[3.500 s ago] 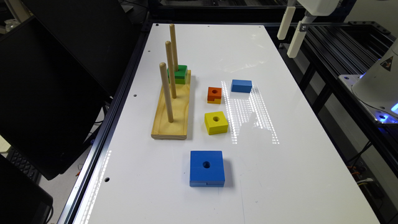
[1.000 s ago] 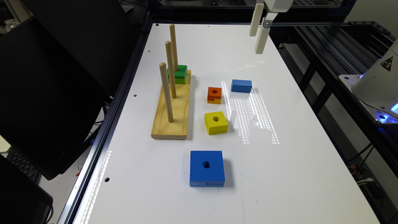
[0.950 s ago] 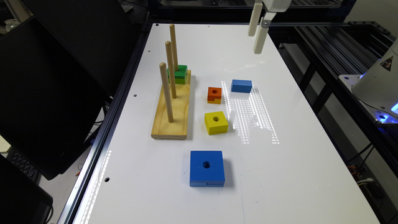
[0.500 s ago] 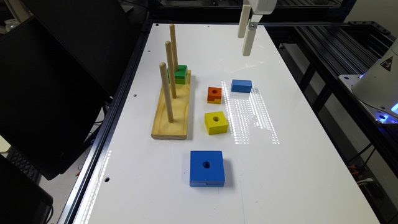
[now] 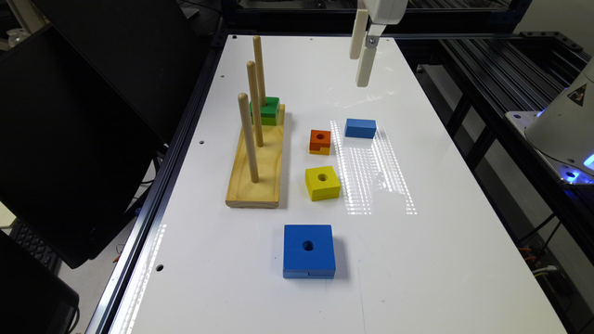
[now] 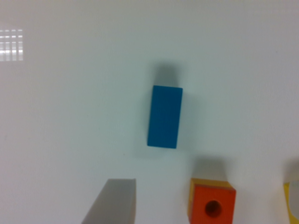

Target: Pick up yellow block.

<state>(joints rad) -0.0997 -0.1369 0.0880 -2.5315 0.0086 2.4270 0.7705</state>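
— Looking at the exterior view, what's crowding the yellow block [image 5: 322, 183]? Anything sitting on it?

— Nah, nothing's on top of it and nothing touches it. It's roughly mid-counter [image 5: 441, 232]. Going round it like a clock: at 12 there's the little orange block [image 5: 320, 141] with a yellow bottom layer, near it but with a gap. At 1, a bit further out, is a small plain blue block [image 5: 360, 128]. At 6 there's the big blue block [image 5: 309, 250] with a hole, well apart. At 9 you've got the wooden peg base [image 5: 255, 171], just beside it, three upright pegs, with a green block [image 5: 265, 110] stacked on the peg at the 12 o'clock end.

— And the block itself?

— Solid yellow, square, round hole in the middle, lying flat, turned slightly off-square to the counter edges. Smaller than the big blue one, bigger than the orange one.

— Arm?

— The fingers [image 5: 365, 69] hang high above the counter out past the small blue block, around 1 o'clock from the yellow one. They're open. Wrist view looks down on the small blue block [image 6: 164, 116], the orange one [image 6: 212, 203] and a sliver of yellow [image 6: 293, 201].
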